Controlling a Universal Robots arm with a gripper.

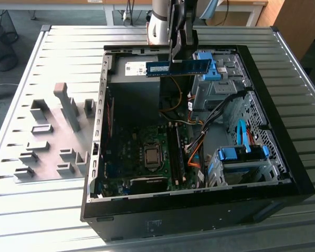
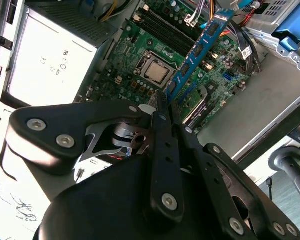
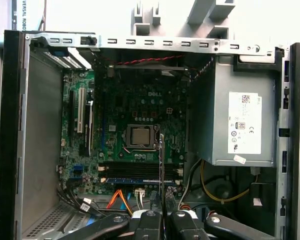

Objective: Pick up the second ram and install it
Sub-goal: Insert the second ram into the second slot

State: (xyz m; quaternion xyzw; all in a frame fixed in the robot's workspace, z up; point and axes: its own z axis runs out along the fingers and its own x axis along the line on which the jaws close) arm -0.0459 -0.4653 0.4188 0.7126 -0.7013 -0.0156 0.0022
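Pickup part is done: the tool (image 1: 176,59) is pinching the ram (image 1: 178,67) by its top edge. The stick hangs level in the air over the far end of the open case (image 1: 199,210), which takes up the desk's (image 1: 68,42) side on the exterior view's right. It's not seated yet, the slots (image 3: 135,167) are well below it (one looks already filled, hard to be sure). Going down looks tight to me: orange cables (image 1: 193,153) just beside the slots, drive cage (image 1: 241,157) near, case walls all round.

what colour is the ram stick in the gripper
The second ram is blue with small dark chips, clearest in the second wrist view.
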